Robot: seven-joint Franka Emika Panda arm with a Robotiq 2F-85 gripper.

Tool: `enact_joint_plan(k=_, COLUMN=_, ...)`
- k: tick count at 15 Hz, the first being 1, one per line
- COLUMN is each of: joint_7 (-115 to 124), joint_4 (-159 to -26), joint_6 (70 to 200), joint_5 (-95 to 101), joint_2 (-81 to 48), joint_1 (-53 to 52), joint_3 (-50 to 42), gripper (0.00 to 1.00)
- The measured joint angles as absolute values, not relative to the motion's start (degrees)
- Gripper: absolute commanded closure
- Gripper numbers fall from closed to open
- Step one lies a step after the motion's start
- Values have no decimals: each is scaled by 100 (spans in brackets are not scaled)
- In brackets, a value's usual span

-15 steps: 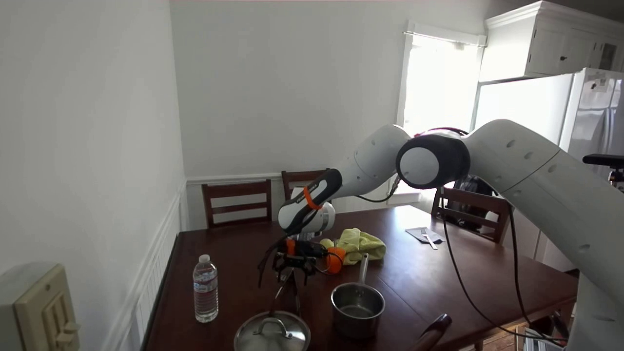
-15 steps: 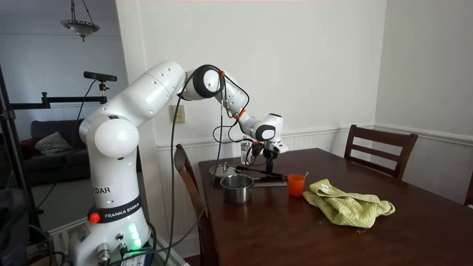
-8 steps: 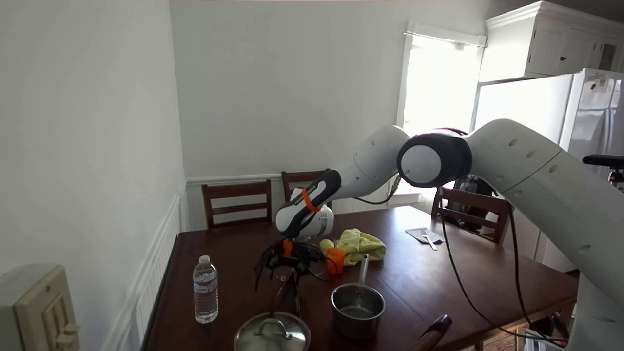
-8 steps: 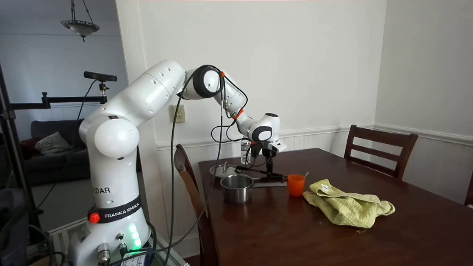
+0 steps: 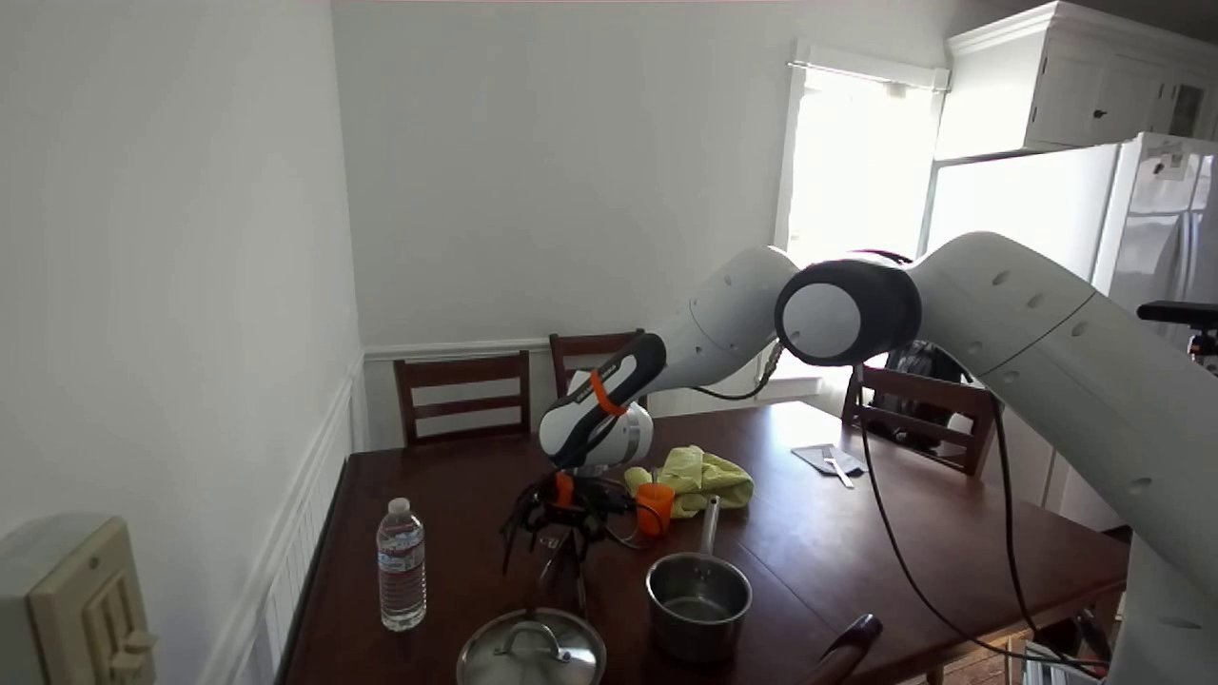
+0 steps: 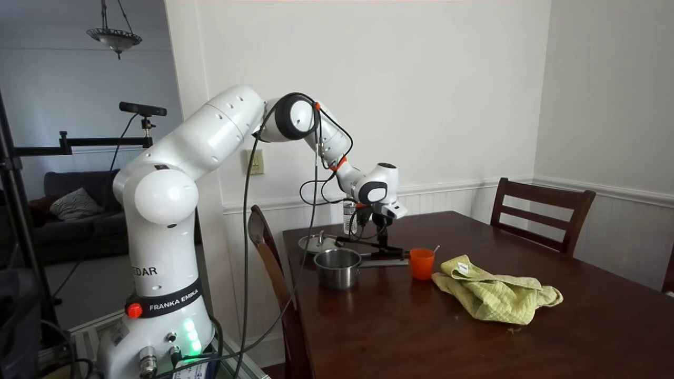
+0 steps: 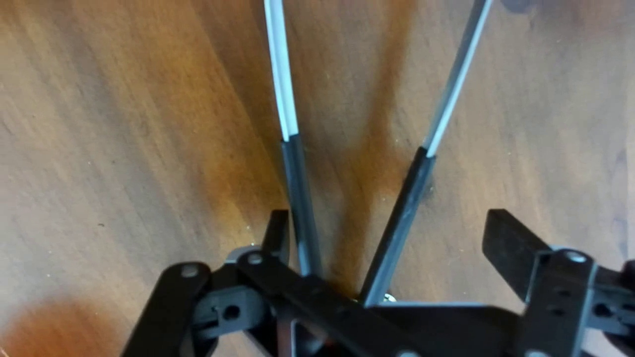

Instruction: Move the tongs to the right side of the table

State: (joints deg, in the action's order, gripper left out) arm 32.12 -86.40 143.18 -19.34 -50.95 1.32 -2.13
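Observation:
The tongs (image 7: 407, 208) form a narrow V in the wrist view, dark near my gripper and pale metal farther out. Their joined end is hidden under the gripper's body. They lie on the dark brown table (image 7: 149, 148). My gripper (image 7: 394, 235) is open, with both tong arms between its fingers. The left finger is close beside one arm; the right finger stands well apart. In an exterior view the gripper (image 5: 552, 533) is above the tongs (image 5: 579, 582), behind the pot lid. In an exterior view the gripper (image 6: 383, 243) is low at the tongs (image 6: 363, 241), partly behind the pot handle.
A steel pot (image 5: 699, 609) and a steel lid (image 5: 495, 656) stand near the tongs. A water bottle (image 5: 402, 571) is near the wall. An orange cup (image 6: 422, 265) and a green towel (image 6: 495, 295) lie beyond the pot handle. A napkin with a fork (image 5: 818, 459) lies farther off.
My gripper has shifted slightly toward the bottle side and turned a little. The tongs, pot and lid show no clear movement.

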Motion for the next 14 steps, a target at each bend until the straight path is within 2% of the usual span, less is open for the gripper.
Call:
enact_joint_plan(k=8, joint_7=2742, joint_4=-8690, joint_6=14190, joint_5=-2136, joint_2=-5045, joint_1=393, joint_3=-15, gripper=0)
enact_joint_plan(k=10, joint_7=2741, joint_4=-8687, joint_6=14043, joint_5=-2136, joint_2=-5060, joint_1=391, joint_3=-6, gripper=26)
enact_joint_plan(k=14, joint_7=2741, joint_4=-8678, joint_6=13841, joint_5=-2136, joint_2=-5098, joint_1=384, joint_3=-3, gripper=56)
